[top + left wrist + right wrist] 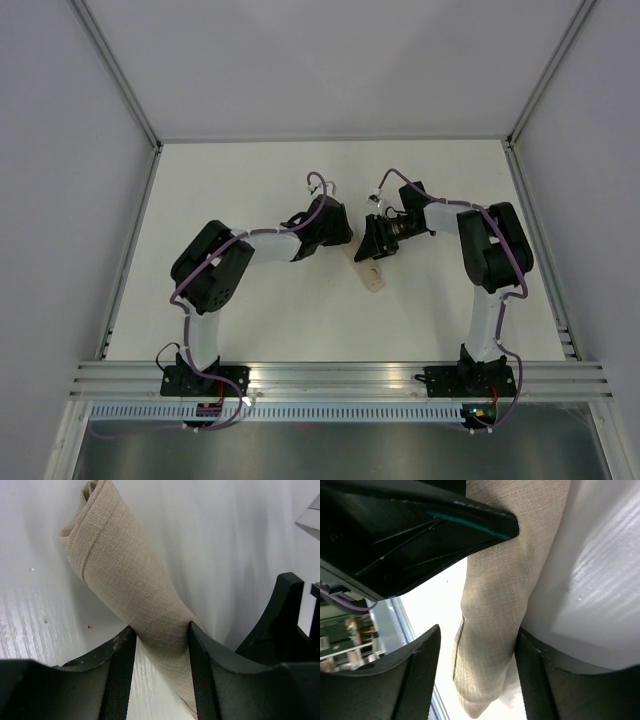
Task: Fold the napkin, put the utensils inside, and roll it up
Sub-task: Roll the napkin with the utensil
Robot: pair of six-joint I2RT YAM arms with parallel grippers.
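The beige napkin (130,575) is a tight roll lying on the white table, small and pale in the top view (373,277) between the two wrists. My left gripper (161,630) has both fingertips touching the roll's sides, closed around one end. My right gripper (479,630) stands open around the other end (495,630); a gap shows on its left side while its right finger lies close against the cloth. No utensils are visible in any view.
The left gripper's black body (420,530) sits close beside the right gripper's jaws. Part of the right gripper (285,620) shows at the right of the left wrist view. A metal frame rail (340,375) runs along the table's near edge.
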